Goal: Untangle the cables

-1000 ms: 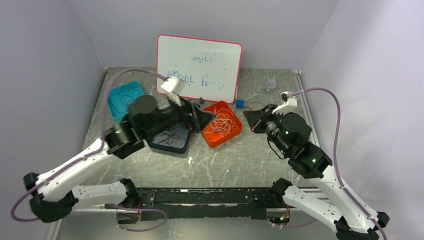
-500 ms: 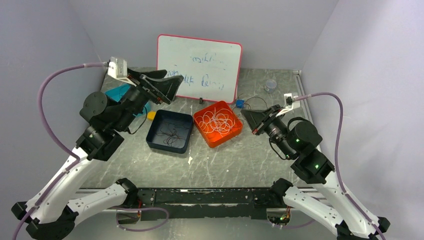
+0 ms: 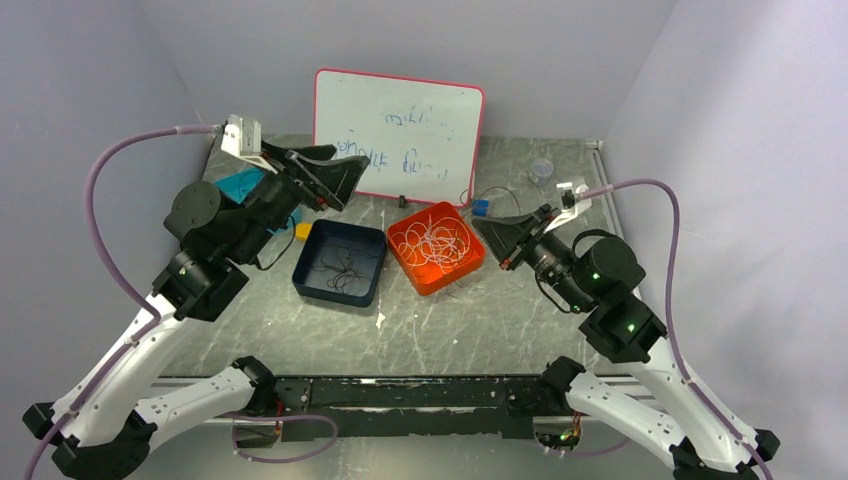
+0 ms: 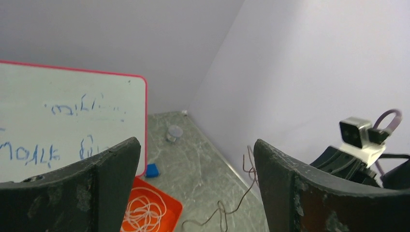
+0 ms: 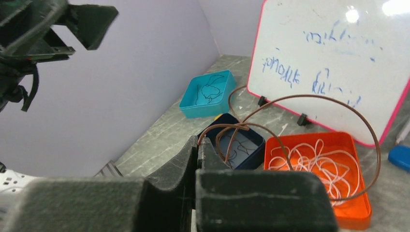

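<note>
"Teal tray [image 3: 232, 190] at the upper left has thin dark cables [image 5: 208, 92] in it. What is the left claw [image 3: 338, 172] doing beside it?"

"Hanging wide open, holding nothing. Below it is the navy tray [image 3: 300, 275], then the orange tray [image 3: 452, 277] full of white cables [image 3: 440, 240]."

"And the right claw [image 5: 198, 153]?"

"Pinched tight on a brown cable [image 5: 316, 96] that loops up over the orange tray. I'd say one strand is being drawn free. It probably needs carrying to the navy tray next."

I see a thin reddish-brown cable [image 5: 232, 126] pinched in the right gripper [image 5: 198, 145] and arching up in a wide loop, white cables [image 5: 309, 157] heaped loosely in the orange tray [image 5: 355, 215], dark curly ones [image 3: 338, 272] in the navy tray [image 3: 303, 265], and a black one [image 5: 207, 92] in the teal tray [image 5: 191, 107].
</note>
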